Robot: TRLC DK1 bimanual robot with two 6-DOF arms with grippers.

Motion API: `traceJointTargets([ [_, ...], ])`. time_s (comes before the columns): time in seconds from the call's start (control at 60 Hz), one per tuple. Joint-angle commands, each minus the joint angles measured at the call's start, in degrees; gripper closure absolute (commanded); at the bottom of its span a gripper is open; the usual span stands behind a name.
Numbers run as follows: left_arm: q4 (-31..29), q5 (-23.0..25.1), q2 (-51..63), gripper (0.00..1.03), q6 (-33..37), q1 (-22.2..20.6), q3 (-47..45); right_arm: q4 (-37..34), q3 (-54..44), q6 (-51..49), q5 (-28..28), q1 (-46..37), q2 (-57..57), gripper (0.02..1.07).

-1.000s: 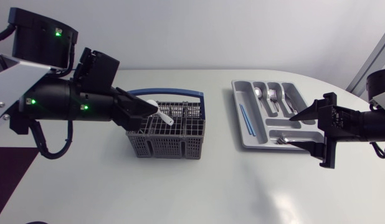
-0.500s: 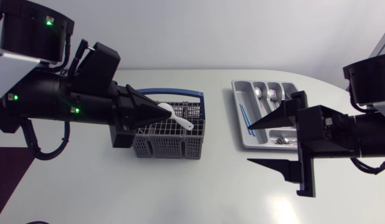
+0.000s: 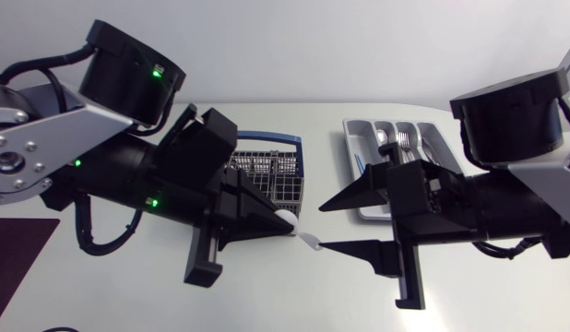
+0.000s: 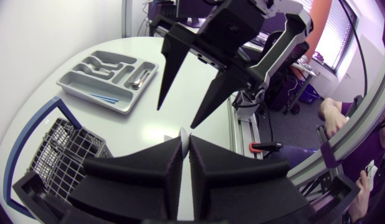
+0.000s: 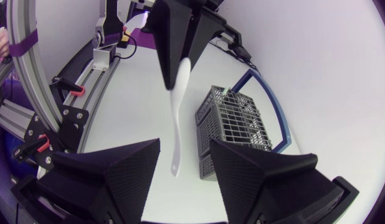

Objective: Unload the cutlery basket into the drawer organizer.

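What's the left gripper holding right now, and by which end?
The left gripper is shut on a white plastic spoon, pinched at its bowl end; the handle sticks out between the fingers of the open right gripper.

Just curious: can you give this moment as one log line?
left jaws shut on white spoon | right jaws open around its handle | spoon outside basket, short of organizer

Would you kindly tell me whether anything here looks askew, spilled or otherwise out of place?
Nothing stands out. The cutlery basket stands upright, the drawer organizer lies flat with its cutlery in compartments, and the white spoon is held above the table by the left gripper, between the open fingers of the right gripper.
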Motion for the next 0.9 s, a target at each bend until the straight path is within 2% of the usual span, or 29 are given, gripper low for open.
traceJointTargets([
  [0.0,-0.8,0.9,2.0,0.96,2.5,-1.3,2.4,1.4,0.7,2.0,-0.1,0.7,1.1,0.62],
  [0.217,-1.3,1.1,4.6,0.96,3.3,-1.6,4.7,1.6,0.3,2.3,-1.7,1.0,2.2,0.74],
  [0.45,-1.2,1.2,6.0,0.96,3.6,-1.7,5.5,2.7,-0.8,2.4,-2.2,1.3,2.7,0.74],
  [0.583,-1.2,1.2,6.5,0.96,3.6,-1.8,5.7,3.1,-1.2,2.3,-2.6,1.3,2.8,0.84],
  [0.883,-1.2,1.3,6.8,0.96,3.4,-2.1,6.6,3.5,-3.6,2.2,-2.9,1.1,2.1,0.84],
])
